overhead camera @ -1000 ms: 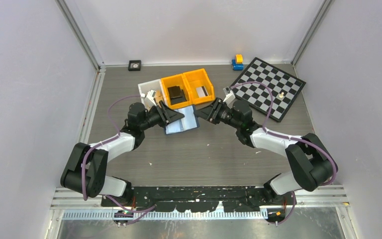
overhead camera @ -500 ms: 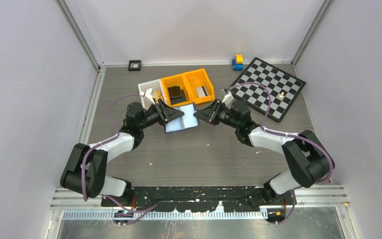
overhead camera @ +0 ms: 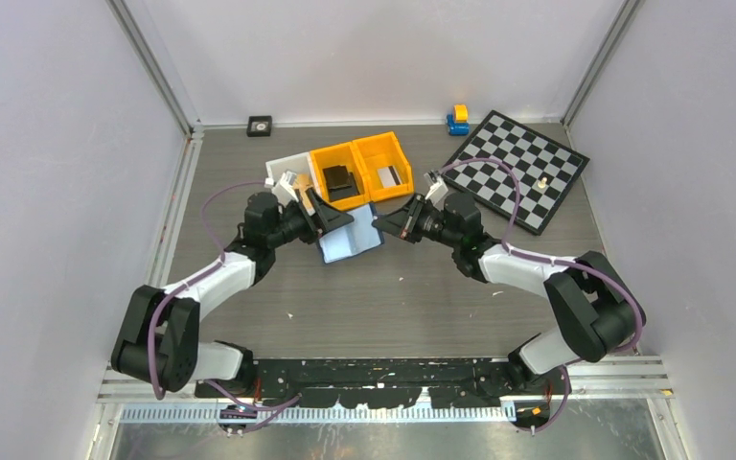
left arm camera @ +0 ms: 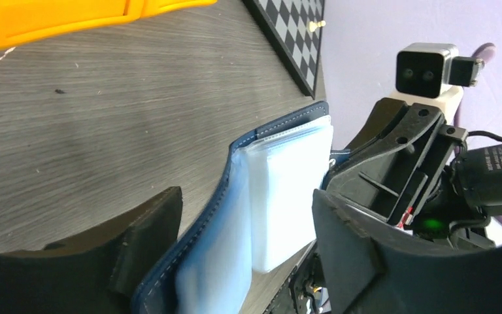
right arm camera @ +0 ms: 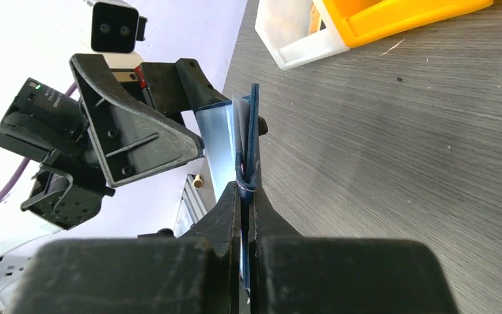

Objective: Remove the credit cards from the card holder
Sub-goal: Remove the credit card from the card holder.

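- Near the middle of the surface, just in front of the orange bins, the navy card holder is spread open with its pale blue-grey inside showing.
- The right end effector is clamped on one edge of the card holder, its two fingers pressed together on the navy cover (seen edge-on in the right wrist view).
- The left end effector faces it from the other side with its fingers well apart. The card holder's clear sleeves lie between them.
- Whether the sleeves hold any cards cannot be told.
- A white bin sits beside the orange bins on the left.
- A chessboard lies at the far right of the surface, well apart from the card holder.
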`<state>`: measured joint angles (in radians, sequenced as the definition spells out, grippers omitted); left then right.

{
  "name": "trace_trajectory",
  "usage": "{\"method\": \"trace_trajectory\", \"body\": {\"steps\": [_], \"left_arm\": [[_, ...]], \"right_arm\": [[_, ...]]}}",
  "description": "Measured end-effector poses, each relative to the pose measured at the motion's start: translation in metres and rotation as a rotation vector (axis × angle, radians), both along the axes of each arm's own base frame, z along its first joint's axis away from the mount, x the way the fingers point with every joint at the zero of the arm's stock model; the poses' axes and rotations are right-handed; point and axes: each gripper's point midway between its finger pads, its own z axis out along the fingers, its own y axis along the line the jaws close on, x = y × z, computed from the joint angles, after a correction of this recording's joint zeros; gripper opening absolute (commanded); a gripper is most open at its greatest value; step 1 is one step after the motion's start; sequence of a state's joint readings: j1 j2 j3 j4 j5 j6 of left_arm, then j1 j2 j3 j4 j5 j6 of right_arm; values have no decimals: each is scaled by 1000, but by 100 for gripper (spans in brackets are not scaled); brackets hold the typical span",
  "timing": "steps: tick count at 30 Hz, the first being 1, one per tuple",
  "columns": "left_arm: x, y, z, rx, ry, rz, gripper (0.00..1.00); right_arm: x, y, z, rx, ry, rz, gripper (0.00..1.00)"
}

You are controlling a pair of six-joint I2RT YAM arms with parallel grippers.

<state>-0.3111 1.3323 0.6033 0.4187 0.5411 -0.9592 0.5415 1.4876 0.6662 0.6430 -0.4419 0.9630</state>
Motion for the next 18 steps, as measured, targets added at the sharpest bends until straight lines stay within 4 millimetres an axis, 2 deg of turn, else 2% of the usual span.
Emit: {"method": "trace_trajectory", "body": {"steps": [1, 4, 12, 13, 16, 18], "left_arm": [[0, 0, -1, 17, 1, 7, 87], [-2, -4, -4, 64, -2, 1, 91], [-9, -17, -17, 125, 17, -36, 91], [-9, -19, -19, 123, 18, -40, 87], [-8, -21, -22, 114, 31, -50, 63], [-9, -22, -23, 110, 37, -54, 49]], "right_arm": [[-1, 0, 0, -4, -1, 0, 0], [-2, 1, -2, -20, -11, -1, 0], [-9, 6, 6, -28, -51, 9, 1], [-9, 6, 6, -29, -50, 8, 2], [-8, 5, 4, -33, -47, -2, 21], [-8, 4, 4, -33, -43, -5, 24]]}}
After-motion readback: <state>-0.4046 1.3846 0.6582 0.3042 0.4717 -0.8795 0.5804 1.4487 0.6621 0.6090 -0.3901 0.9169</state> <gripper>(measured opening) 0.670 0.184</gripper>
